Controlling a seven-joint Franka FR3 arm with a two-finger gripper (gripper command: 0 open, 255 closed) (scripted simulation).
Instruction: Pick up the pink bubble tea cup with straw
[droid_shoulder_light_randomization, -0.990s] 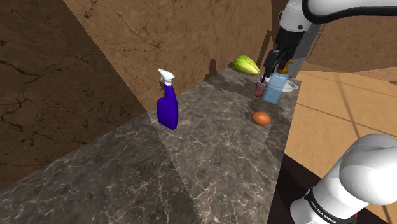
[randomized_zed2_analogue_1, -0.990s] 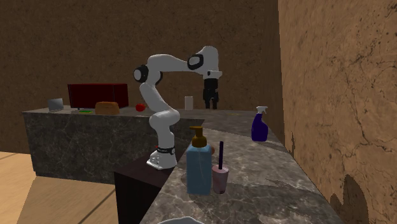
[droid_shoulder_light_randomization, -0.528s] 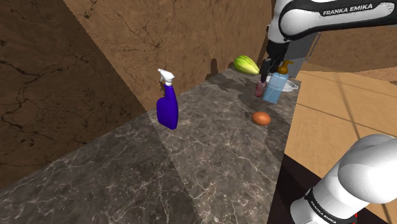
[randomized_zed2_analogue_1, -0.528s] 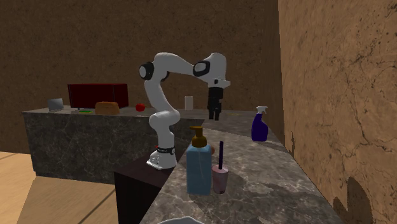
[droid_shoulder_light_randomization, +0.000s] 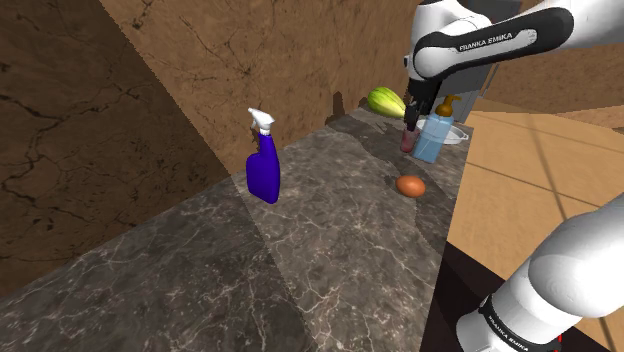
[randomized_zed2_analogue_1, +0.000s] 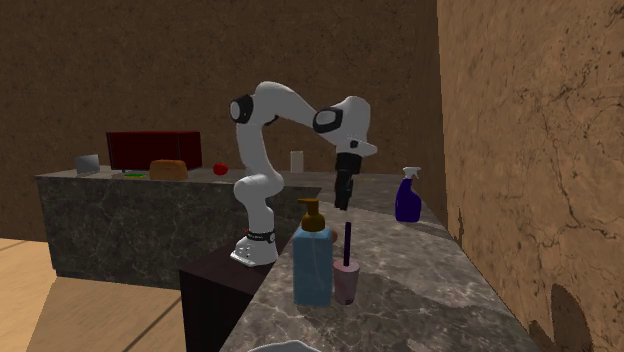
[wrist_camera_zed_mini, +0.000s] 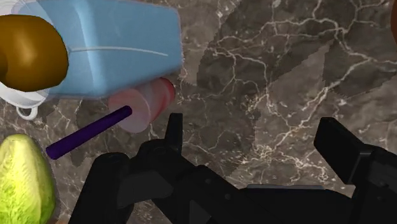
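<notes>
The pink cup with its dark purple straw stands on the marble counter, touching a blue soap bottle. In the second exterior view the cup sits at the near end of the counter, to the right of the bottle. My gripper hangs above the cup, pointing down. Seen from the wrist, the gripper is open with bare counter between its fingers. There the cup lies just past one fingertip, outside the gap.
A purple spray bottle stands mid-counter near the brown wall. A brown egg-shaped thing lies near the counter's edge. A green cabbage and a white bowl flank the cup and bottle. A second counter holds small items.
The arm has stretched out along the counter toward the cup and soap bottle, and the gripper has come lower over them. The objects have not moved.
</notes>
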